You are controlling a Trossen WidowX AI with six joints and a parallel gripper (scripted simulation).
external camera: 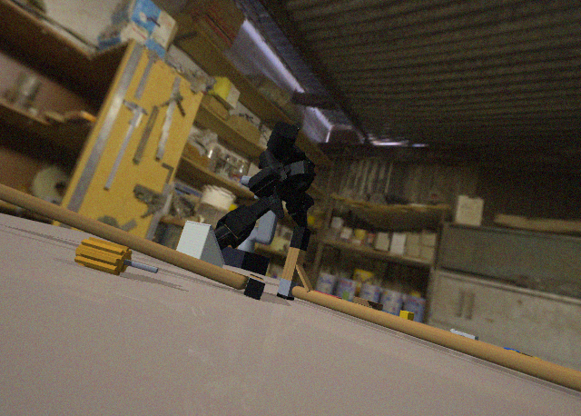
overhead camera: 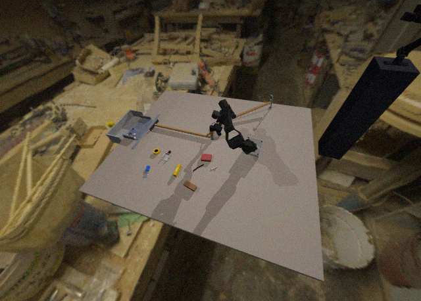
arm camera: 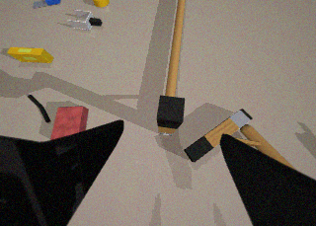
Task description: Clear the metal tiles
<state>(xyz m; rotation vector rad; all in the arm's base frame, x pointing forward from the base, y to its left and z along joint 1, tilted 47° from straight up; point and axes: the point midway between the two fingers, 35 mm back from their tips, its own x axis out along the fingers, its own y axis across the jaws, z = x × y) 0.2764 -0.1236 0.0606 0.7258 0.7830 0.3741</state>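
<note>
My gripper [overhead camera: 214, 127] [arm camera: 171, 131] is open and empty, low above the near ends of two long-handled wooden tools. One pole [overhead camera: 183, 131] [arm camera: 176, 53] runs towards the blue-grey catch box [overhead camera: 115, 134]; its near end shows a black block [arm camera: 171, 112] between my fingertips in the wrist view. The other pole [overhead camera: 253, 110] [arm camera: 269, 145] runs to the back right and ends in an upright metal head [overhead camera: 271, 101]. A grip with black, wooden and silver parts [arm camera: 217, 135] joins it. A bluish steel plate adjoins the box. Small dark pieces there are too blurred to tell apart.
Beside the first pole are a red block [overhead camera: 206, 157] [arm camera: 69, 122], a yellow bar [overhead camera: 177, 170] [arm camera: 31, 55], a brown block [overhead camera: 190, 185], a yellow ring [overhead camera: 156, 151] and several small items. A ribbed yellow screwdriver [external camera: 102, 255] lies near a pole in the exterior view.
</note>
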